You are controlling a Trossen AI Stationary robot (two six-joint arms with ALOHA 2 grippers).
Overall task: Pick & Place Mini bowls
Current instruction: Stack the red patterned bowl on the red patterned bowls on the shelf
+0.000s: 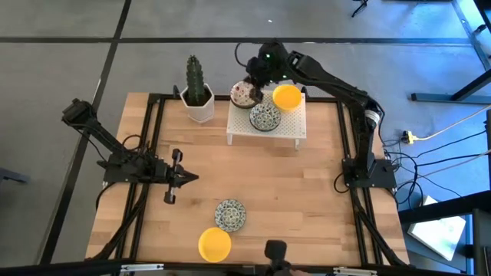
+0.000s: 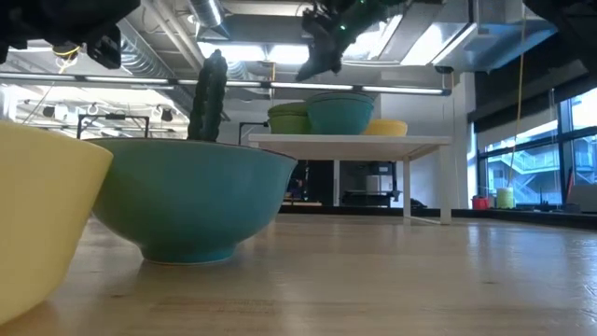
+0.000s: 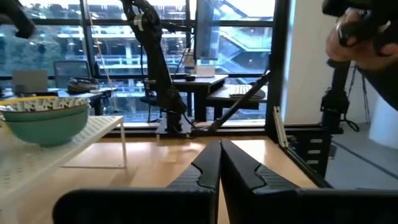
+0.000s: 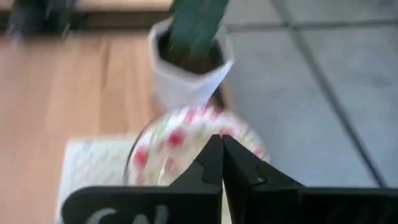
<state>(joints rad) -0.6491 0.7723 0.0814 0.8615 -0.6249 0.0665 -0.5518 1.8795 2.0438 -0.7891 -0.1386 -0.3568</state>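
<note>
Three mini bowls sit on the white rack (image 1: 266, 130): a red-speckled one (image 1: 245, 94), a blue-green one (image 1: 265, 116) and a yellow one (image 1: 287, 96). Two more rest on the wood near the near edge, one blue-green (image 1: 230, 214) and one yellow (image 1: 215, 244). My right gripper (image 4: 221, 149) is shut and hovers just above the red-speckled bowl (image 4: 180, 149); the low view shows the right gripper (image 2: 322, 58) clear of the rack's bowls. My left gripper (image 1: 186, 178) is shut over the table's left middle, pointing right.
The white hexagonal cactus pot (image 1: 199, 103) stands just left of the rack, close to the right arm. A person's hand (image 3: 357, 31) shows at the table's near edge. Bare wood lies between the rack and the two near bowls.
</note>
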